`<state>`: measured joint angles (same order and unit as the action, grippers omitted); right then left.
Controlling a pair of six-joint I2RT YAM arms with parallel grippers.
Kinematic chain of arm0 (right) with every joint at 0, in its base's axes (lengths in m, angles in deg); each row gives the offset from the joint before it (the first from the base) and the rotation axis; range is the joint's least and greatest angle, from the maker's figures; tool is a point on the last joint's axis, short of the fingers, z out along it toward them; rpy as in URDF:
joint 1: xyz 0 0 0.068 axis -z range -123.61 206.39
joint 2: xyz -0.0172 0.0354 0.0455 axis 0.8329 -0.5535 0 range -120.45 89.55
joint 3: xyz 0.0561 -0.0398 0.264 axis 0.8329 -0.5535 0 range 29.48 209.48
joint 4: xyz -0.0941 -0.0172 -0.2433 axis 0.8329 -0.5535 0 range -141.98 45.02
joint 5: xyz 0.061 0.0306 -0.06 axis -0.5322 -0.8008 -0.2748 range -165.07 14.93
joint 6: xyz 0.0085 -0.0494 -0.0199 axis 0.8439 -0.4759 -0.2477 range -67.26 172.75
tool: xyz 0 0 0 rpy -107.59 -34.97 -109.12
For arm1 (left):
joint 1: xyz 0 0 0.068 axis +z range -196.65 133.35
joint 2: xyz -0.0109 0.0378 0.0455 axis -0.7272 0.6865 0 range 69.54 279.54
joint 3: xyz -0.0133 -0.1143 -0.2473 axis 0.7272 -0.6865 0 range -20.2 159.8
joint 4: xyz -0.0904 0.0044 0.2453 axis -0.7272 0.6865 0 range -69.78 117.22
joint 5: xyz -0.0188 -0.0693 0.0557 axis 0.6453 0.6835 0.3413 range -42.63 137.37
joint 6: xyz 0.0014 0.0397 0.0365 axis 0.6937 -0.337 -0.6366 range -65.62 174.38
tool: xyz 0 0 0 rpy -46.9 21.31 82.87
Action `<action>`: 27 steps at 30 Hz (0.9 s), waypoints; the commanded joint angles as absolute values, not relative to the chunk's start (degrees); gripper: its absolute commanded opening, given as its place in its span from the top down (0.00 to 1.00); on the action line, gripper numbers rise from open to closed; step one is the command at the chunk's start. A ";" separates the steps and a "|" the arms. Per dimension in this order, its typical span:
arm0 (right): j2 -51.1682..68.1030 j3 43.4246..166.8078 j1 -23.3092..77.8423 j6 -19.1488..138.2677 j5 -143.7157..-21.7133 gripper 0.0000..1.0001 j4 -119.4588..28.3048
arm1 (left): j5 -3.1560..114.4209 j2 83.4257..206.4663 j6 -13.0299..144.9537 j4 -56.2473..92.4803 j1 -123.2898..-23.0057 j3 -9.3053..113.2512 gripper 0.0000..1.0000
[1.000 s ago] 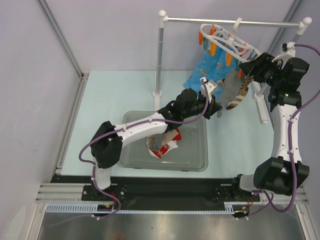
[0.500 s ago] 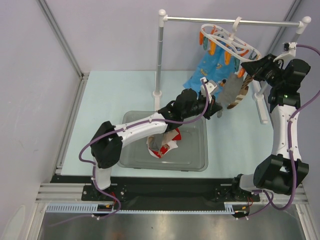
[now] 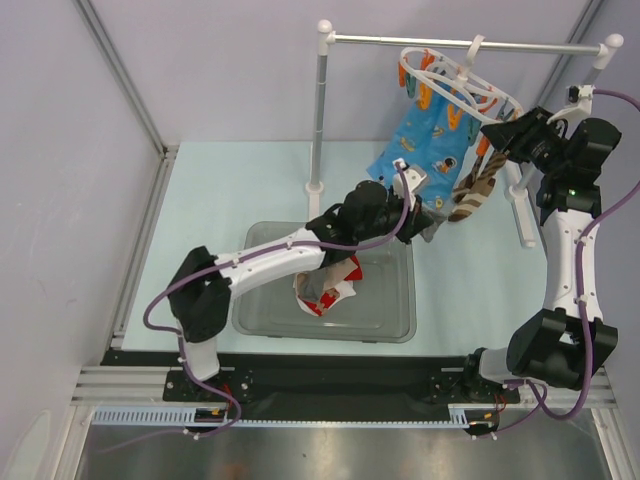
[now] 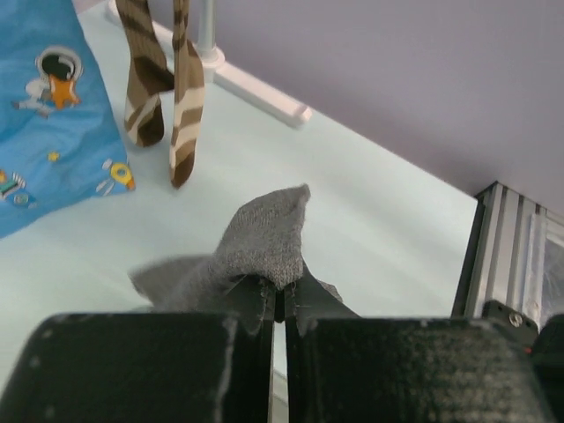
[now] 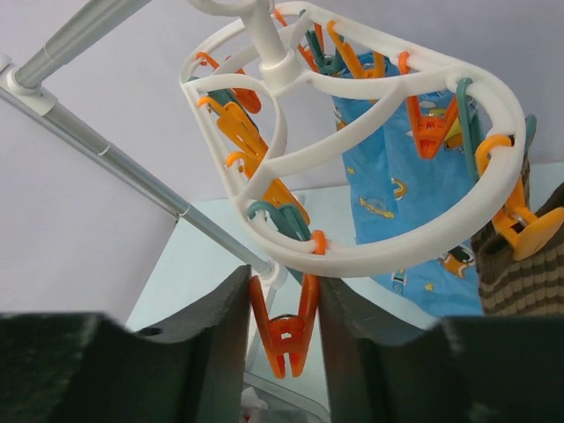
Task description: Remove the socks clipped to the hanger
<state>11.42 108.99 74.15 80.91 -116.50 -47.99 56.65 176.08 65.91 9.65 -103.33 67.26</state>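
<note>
The white oval hanger (image 3: 462, 82) hangs from the rail with orange pegs; it fills the right wrist view (image 5: 370, 233). A blue cartoon cloth (image 3: 425, 150) and a brown-and-cream striped sock (image 3: 478, 192) hang clipped to it; both show in the left wrist view, blue (image 4: 44, 115) and striped (image 4: 163, 88). My left gripper (image 3: 428, 212) is shut on a grey sock (image 4: 264, 238), which hangs free of the hanger. My right gripper (image 5: 282, 326) is partly open around the handles of an orange peg (image 5: 284, 339) at the hanger's near rim (image 3: 497, 135).
A grey bin (image 3: 390, 320) on the table holds a white-and-red sock (image 3: 325, 285). The white-and-metal rail stand (image 3: 320, 110) has posts at the back middle and far right. Purple cables loop off both arms.
The grey sock has come away from the hanger's peg and moved left with my left gripper. The striped sock has swung back under the hanger. My right gripper stays at the peg.
</note>
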 commanded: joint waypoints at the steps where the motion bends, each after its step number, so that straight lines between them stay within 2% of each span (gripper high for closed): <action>1: 12.38 108.50 74.41 80.78 -115.95 0.60 -49.02 | 55.19 167.02 65.28 14.75 -102.99 64.54 1.00; 2: 12.99 108.23 74.41 80.78 -116.03 0.50 -49.55 | 55.45 163.27 65.28 16.16 -102.64 63.05 1.00; 4: 13.69 107.27 74.50 81.13 -116.90 0.40 -50.69 | 54.58 159.21 65.98 19.59 -101.33 57.25 1.00; 8: 16.59 103.58 74.50 82.97 -116.30 0.27 -51.39 | 54.75 149.98 68.44 26.36 -97.90 47.68 1.00; 13: 21.42 98.05 74.50 84.13 -114.81 0.10 -51.05 | 52.91 142.67 65.11 39.95 -94.64 45.20 0.99; 21: 27.32 92.50 74.41 80.96 -107.95 0.08 -55.00 | 49.22 142.31 66.07 45.62 -93.05 42.56 0.98; 25: 28.72 91.27 74.41 79.99 -102.16 0.08 -57.81 | 49.30 141.88 67.39 47.03 -92.88 42.21 0.76; 27: 29.43 89.44 74.41 80.25 -101.00 0.08 -57.38 | 50.18 140.65 67.57 46.94 -92.88 42.29 0.70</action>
